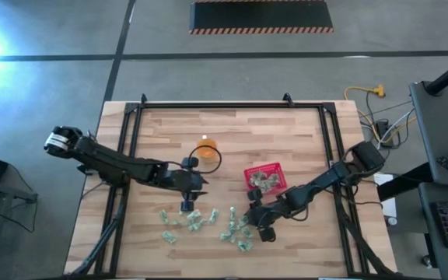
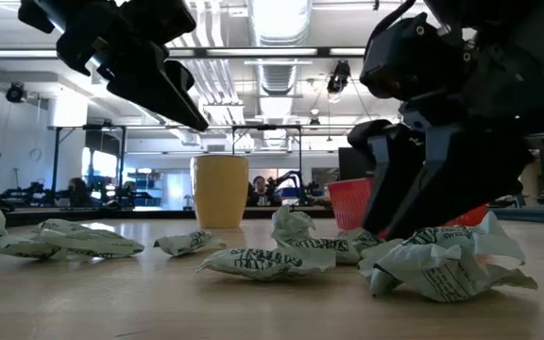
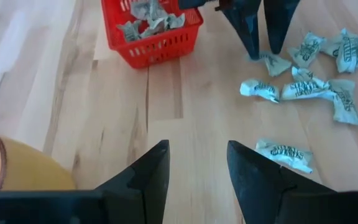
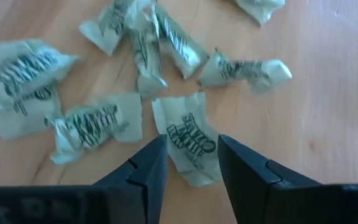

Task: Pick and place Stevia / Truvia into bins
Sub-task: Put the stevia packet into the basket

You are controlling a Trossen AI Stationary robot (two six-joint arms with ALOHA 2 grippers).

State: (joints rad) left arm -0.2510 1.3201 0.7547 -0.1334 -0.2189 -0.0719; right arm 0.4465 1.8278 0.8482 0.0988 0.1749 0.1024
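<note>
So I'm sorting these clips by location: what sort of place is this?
Probably a robotics lab or industrial workshop: a wooden table on bare concrete floor, hazard-striped floor marking, exposed ceiling ducts, and more equipment with people behind.

You can see dark printed lettering on the small crumpled green-and-white wrapped candies (image 4: 188, 140) lying on the light wooden table (image 4: 328, 93), but the creases break it up, and you cannot read a word or brand for certain.

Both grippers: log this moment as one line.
left gripper: open, over bare table | right gripper: open, straddling a wrapped candy | red basket: holds wrapped candies
</note>
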